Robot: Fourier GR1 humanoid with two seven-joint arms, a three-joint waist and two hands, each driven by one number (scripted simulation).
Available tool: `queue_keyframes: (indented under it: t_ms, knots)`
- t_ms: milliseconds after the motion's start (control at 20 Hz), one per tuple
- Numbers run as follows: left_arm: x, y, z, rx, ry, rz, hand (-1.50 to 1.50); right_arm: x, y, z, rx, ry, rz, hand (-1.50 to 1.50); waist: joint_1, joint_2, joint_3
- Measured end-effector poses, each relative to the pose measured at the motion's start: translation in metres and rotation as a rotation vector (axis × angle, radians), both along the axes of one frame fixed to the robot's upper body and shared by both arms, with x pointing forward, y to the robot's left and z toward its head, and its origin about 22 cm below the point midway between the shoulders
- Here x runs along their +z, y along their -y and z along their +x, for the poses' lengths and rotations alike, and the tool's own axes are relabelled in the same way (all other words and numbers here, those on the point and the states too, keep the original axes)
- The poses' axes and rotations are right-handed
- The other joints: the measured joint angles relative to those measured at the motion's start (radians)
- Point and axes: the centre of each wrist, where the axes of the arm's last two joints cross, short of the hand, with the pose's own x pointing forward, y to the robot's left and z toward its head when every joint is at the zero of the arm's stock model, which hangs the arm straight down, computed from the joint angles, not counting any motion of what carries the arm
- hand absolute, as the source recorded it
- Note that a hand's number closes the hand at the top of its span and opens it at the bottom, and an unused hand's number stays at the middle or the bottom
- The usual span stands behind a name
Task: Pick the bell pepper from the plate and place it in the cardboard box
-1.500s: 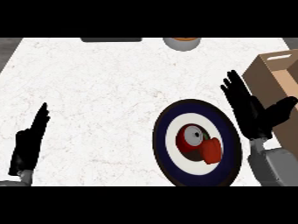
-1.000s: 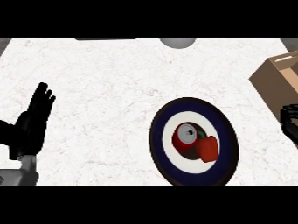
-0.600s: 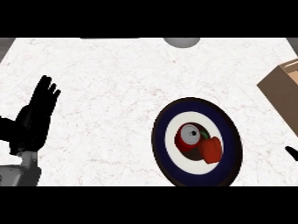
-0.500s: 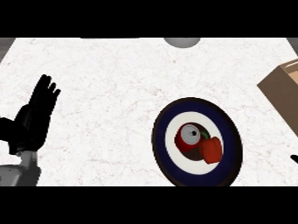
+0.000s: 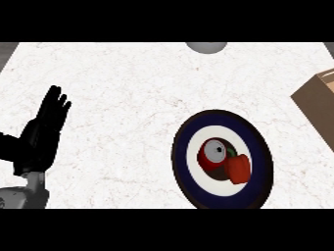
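A red bell pepper (image 5: 237, 167) lies on a round plate (image 5: 254, 142) with a dark blue rim and a white ring, at the lower right of the counter. The cardboard box (image 5: 330, 113) stands at the right edge, partly cut off by the view. My left hand (image 5: 40, 136) rests open at the lower left, fingers straight and pointing up, far from the plate. Only a black fingertip of my right hand shows, at the right edge in front of the box.
A grey round object (image 5: 206, 46) sits at the counter's far edge, top centre. The white speckled counter (image 5: 126, 93) stretches between my left hand and the plate. Dark floor shows past the counter's left and right top corners.
My right hand has drawn back from beside the plate and box and slipped almost out at the right edge. My left hand rose and spread, then held still. The view shifted slightly.
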Motion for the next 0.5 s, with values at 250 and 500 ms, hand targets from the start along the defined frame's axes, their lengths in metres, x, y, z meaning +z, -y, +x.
queue_keyframes:
  t_ms: [250, 500]
  knots:
    - [0.000, 0.005, 0.000, -0.005, 0.007, 0.001, 0.00, 0.020, -0.042, 0.002, 0.039, -0.038, 0.051, -1.50, 0.005, 0.001, 0.001]
    - [0.011, 0.005, 0.000, -0.007, 0.004, -0.004, 0.00, 0.024, -0.073, 0.010, 0.049, -0.055, 0.065, -1.50, 0.011, 0.002, 0.002]
